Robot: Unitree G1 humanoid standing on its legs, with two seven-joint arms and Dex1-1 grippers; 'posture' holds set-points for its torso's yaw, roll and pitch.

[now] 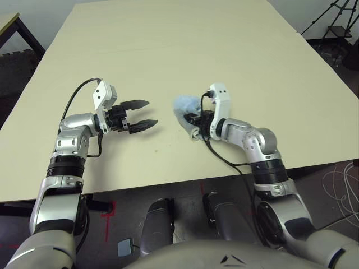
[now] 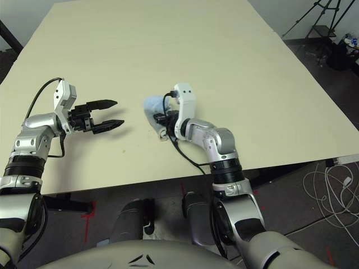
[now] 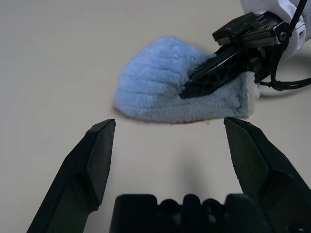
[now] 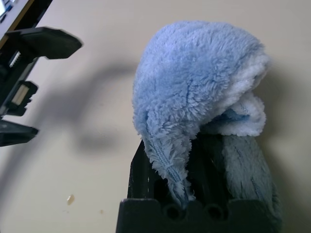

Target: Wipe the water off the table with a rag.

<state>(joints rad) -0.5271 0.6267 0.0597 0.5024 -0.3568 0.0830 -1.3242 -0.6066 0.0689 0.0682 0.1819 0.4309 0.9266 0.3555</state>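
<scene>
The light blue rag (image 1: 185, 105) lies bunched on the cream table (image 1: 224, 45), near its front edge. My right gripper (image 1: 189, 116) is shut on the rag, which drapes over its fingers and partly hides them. One black finger (image 3: 218, 73) presses on top of the cloth in the left wrist view. My left gripper (image 1: 151, 112) hovers open just left of the rag, pointing at it with nothing between its fingers. A tiny amber speck of water (image 4: 71, 198) sits on the table beside the rag. The coin-sized blobs are hidden or out of view.
A smaller dark-framed table (image 1: 11, 25) stands at the far left corner and a tripod (image 1: 339, 22) at the far right. Cables (image 1: 342, 179) lie on the floor to the right. The table's front edge runs just below both forearms.
</scene>
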